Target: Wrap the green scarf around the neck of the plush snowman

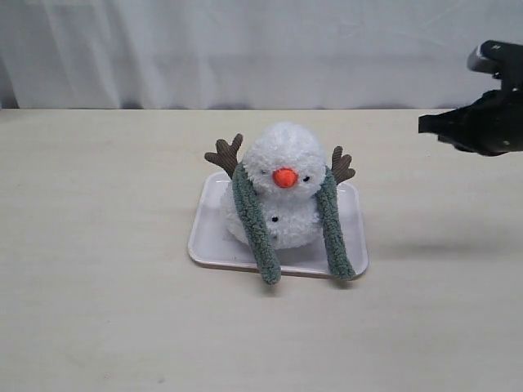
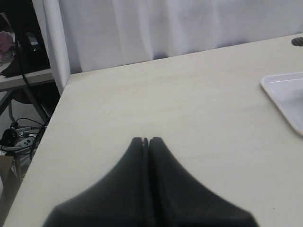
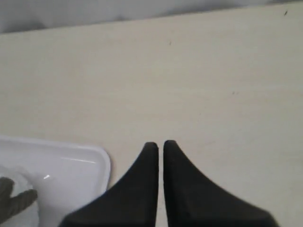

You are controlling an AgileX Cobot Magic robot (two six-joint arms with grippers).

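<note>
The plush snowman (image 1: 282, 155) sits upright on a white tray (image 1: 208, 237) in the exterior view, orange nose facing the camera. The green scarf (image 1: 255, 224) lies behind its neck, and both ends hang down the front, one on each side, reaching the tray's near edge. My right gripper (image 1: 425, 124) hovers high at the right, well apart from the snowman. In the right wrist view it (image 3: 161, 144) is shut with only a thin slit and holds nothing. In its own wrist view my left gripper (image 2: 146, 140) is shut and empty over bare table. It is out of the exterior view.
The tray's corner (image 3: 71, 165) lies just beside the right gripper's fingers in the right wrist view, and the tray's edge (image 2: 289, 94) shows far off in the left wrist view. The table's left edge (image 2: 59, 109) drops off near a white post. A white curtain (image 1: 245, 49) backs the table.
</note>
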